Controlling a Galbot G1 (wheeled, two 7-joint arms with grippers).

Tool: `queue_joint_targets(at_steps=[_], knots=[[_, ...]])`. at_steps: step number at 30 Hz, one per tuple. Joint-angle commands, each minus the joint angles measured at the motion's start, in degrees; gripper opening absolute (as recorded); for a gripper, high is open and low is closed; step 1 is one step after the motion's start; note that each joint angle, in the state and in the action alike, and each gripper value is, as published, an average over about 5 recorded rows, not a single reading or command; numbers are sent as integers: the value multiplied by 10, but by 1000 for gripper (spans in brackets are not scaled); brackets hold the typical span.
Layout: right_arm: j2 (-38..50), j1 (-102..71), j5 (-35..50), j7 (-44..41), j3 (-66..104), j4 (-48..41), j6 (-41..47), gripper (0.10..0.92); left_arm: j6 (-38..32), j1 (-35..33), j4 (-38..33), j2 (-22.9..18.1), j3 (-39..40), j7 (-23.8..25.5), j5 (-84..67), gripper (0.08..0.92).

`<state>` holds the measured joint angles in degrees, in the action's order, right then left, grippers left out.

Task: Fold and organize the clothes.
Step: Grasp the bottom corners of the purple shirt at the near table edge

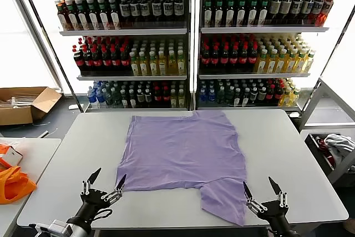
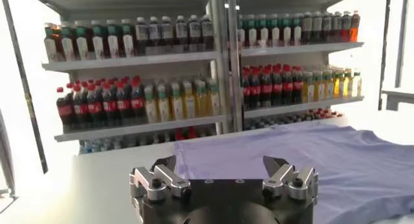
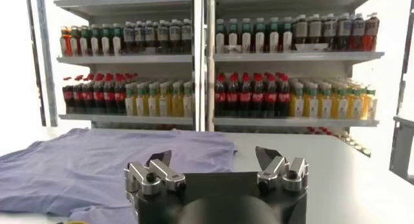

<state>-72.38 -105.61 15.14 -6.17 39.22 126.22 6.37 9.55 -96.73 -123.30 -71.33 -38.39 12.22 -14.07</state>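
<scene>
My left gripper hangs at the near tabletop edge, fingers spread wide apart, nothing in them, tips just beside the near-left hem corner of the lavender T-shirt. The shirt lies flat w/ the plain side up in the middle of the grey tabletop, collar end toward the right; one sleeve or flap trails off toward the near-right corner. My right gripper sits at the near edge too, fingers also wide apart & empty, just right of that trailing flap.

Step, as I read it: nothing folded yet, I'm posed to start the first fold. Next move prob needs both sets of fingers down onto the near side edge, pinch thin fabric w/o snagging, then carry it over toward the far side.

Room: orange bag on a side table at far left, cardboard box on the floor behind it, drink-bottle shelves across the back, a bin w/ cloth at right.
</scene>
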Motion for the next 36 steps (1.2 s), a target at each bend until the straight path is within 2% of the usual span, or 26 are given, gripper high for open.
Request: queue_joint_targets(at_steps=[1, 10, 21, 24, 28, 36], knots=[[31, -32, -2, 27, -2, 31, 96, 823, 112, 15, -4, 167, 65, -64, -88, 822], [20, -62, -14, 40, -40, 54, 143, 823, 150, 51, 28, 178, 67, -66, -102, 823], [18, -37, -17, 63, -85, 34, 180, 813, 154, 77, 63, 145, 61, -61, -113, 822], [15, -23, -19, 68, -102, 25, 197, 760, 154, 87, 71, 139, 61, -61, -114, 820], [11, -6, -17, 70, -123, 12, 206, 647, 152, 97, 87, 136, 60, -62, -113, 787], [4, 10, 0, 70, -140, 7, 219, 413, 151, 100, 98, 129, 59, -62, -111, 632]])
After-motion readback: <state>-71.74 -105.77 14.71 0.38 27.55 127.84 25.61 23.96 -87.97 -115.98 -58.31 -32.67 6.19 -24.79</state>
